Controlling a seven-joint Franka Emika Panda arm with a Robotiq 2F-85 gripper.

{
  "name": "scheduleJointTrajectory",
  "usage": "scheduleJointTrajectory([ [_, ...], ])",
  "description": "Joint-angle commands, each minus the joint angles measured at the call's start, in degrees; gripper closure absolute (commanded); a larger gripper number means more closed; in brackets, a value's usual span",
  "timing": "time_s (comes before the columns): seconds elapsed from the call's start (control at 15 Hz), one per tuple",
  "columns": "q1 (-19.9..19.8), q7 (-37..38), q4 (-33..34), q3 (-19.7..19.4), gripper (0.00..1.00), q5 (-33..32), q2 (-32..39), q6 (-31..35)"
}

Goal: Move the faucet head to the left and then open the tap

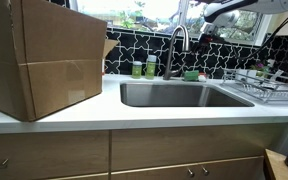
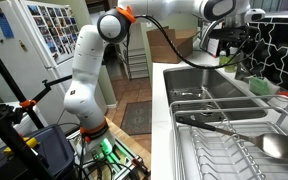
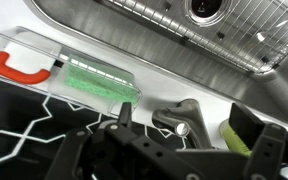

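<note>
We see the black Robotiq gripper, jaws spread wide and holding nothing, near the tall silver metal gooseneck tap behind the stainless steel sink

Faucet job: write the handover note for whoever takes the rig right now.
Tool: open, holding nothing, hovering over the counter ledge behind the sink, near the tap.
Faucet head: points down over the basin, not gripped.
Done: approach only. No water seen running.
Left: swing the head to the left, then open the tap. Its handle is at the right of its base.
</note>
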Motion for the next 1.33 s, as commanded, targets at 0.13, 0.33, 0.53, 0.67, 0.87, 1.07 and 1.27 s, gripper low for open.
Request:
scheduleJointTrajectory([
  [0.13,0.33,0.0,-6.35,-0.37,0.0,-0.35,-6.61,-1.6],
  [0.33,0.81,0.07,-11.08,0.09,0.0,-0.66,-11.43,-1.85],
  [0.53,1.1,0.05,-12.53,-0.02,0.0,-0.7,-12.23,-1.82],
  [0.67,1.14,0.05,-12.72,-0.02,0.0,-0.7,-12.23,-1.8],
  [0.87,4.1,0.07,-17.43,0.81,0.0,-4.19,-18.17,-1.52],
  [1.07,7.24,6.3,-23.69,1.22,0.0,-7.71,-25.76,1.37],
  [1.27,9.88,14.41,-28.98,1.39,0.0,-13.13,-33.08,3.01],
])
